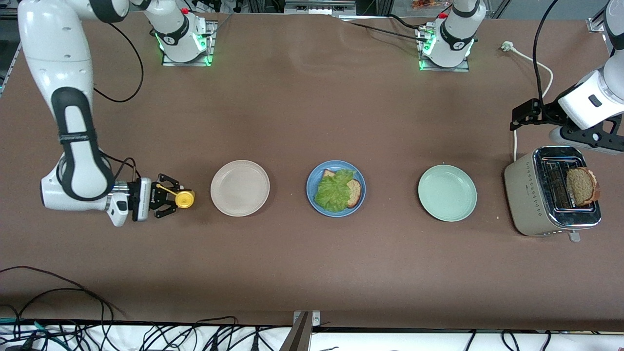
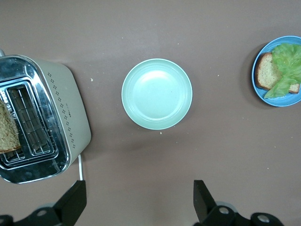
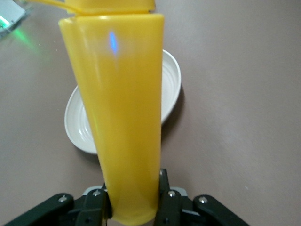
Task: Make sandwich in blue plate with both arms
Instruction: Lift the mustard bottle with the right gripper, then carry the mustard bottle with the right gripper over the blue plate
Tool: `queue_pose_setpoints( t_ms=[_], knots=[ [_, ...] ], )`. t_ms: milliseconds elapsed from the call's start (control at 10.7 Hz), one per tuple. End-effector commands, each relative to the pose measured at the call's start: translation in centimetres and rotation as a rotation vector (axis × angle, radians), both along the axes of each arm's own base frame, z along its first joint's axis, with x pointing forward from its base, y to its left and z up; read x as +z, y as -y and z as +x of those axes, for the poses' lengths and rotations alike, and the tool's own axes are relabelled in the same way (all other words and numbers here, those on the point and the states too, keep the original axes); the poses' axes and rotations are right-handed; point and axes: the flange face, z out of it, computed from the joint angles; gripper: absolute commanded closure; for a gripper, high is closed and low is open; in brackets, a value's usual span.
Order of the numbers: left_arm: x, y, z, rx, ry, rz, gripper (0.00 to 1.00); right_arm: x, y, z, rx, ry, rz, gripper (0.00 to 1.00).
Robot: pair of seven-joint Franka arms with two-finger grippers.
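A: Where is the sandwich found?

B: On the blue plate (image 1: 336, 187), at the middle of the brown tabletop (image 1: 312, 263), a wholegrain bread slice (image 1: 354, 193) is seen with a ruffled lettuce leaf (image 1: 334, 190) laid over most of it; the crust shows at the leaf's three o'clock edge in the front view. A second bread slice (image 1: 581, 186) is seen standing in a slot of the toaster (image 1: 551, 192), at the left arm's end of the tabletop.

A: How are the plates arranged?

B: A row is formed: the beige plate (image 1: 240, 187) toward the right arm's end, the blue plate in the middle, the mint-green plate (image 1: 447, 192) toward the left arm's end, each well apart.

A: What is held by the right gripper (image 1: 171, 198)?

B: A yellow bottle (image 1: 185, 199) is clamped between its fingers (image 3: 96, 205), beside the beige plate.

A: And the left gripper (image 2: 139, 200)?

B: Its fingers (image 2: 73, 202) are spread wide with nothing between them. It is held above the tabletop beside the toaster, looking down on the mint-green plate.
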Motion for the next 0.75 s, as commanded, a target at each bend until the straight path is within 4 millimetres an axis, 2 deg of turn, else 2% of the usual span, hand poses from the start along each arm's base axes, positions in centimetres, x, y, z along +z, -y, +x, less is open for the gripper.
queue_pose_setpoints(
  t_ms=[0,187,466,653],
  knots=[
    [0.5,-0.1,0.5,0.004,0.008,0.001,0.0,6.4,-5.9,1.0,-0.056,-0.114,-0.265,1.0],
    [0.5,-0.1,0.5,0.004,0.008,0.001,0.0,7.7,-8.1,1.3,-0.062,-0.107,-0.322,1.0],
    [0.5,-0.1,0.5,0.004,0.008,0.001,0.0,11.4,-14.6,0.4,-0.103,-0.103,-0.482,1.0],
    [0.5,-0.1,0.5,0.004,0.008,0.001,0.0,12.6,-18.9,-0.6,-0.128,-0.098,-0.559,1.0]
  ],
)
